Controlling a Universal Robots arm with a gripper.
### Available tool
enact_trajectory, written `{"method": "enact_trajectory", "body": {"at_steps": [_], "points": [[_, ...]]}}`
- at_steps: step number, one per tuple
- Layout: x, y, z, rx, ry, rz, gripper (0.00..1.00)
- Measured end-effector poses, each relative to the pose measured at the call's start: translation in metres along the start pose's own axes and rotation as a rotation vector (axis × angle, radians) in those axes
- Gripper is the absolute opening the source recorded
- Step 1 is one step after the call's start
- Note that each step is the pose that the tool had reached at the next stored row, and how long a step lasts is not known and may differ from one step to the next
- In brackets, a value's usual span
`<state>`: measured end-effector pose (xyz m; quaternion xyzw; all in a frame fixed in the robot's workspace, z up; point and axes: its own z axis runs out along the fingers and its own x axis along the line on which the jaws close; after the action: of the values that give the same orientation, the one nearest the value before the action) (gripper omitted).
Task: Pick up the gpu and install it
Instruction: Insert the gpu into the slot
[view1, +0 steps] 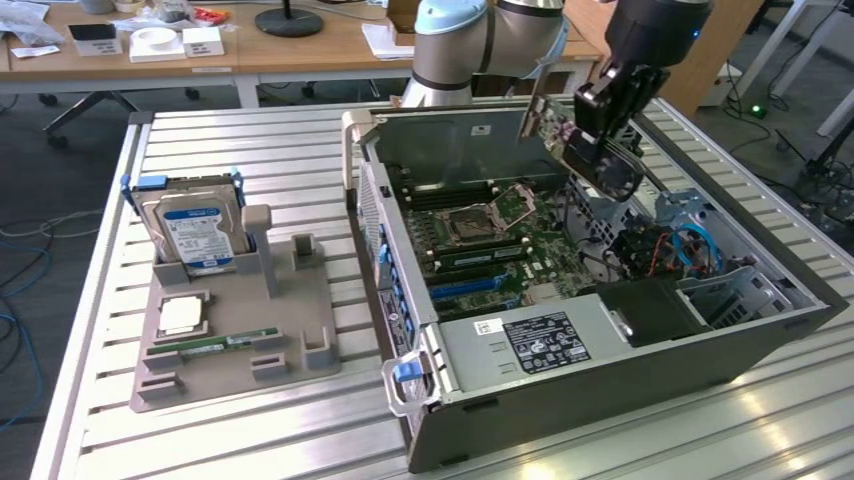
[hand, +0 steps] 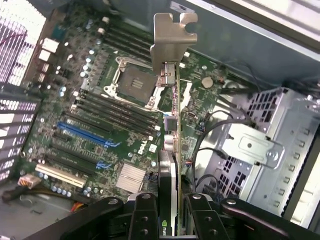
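Black tool is gripping the green, silver-bracketed gpu above the open grey computer case — the card is needing an upright approach, parallel to the blue slot.

Exterior view: bright, even overhead light with soft shadows. Strong glare streaks on the ribbed silver aluminium table toward the exterior view's right. The floor of the open grey metal computer case is shaded.

Wrist view: dimmer overall. The perforated metal vent grille is blown out white by backlight. The silver end bracket of the green-board gpu catches light. The black gripper is in near silhouette.
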<state>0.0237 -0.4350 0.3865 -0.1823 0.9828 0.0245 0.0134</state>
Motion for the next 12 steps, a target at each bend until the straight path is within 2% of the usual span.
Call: {"method": "enact_trajectory", "body": {"at_steps": [12], "points": [[0.0000,0.0000,0.0008,-0.0069,0.0084,-0.195,0.27]]}}
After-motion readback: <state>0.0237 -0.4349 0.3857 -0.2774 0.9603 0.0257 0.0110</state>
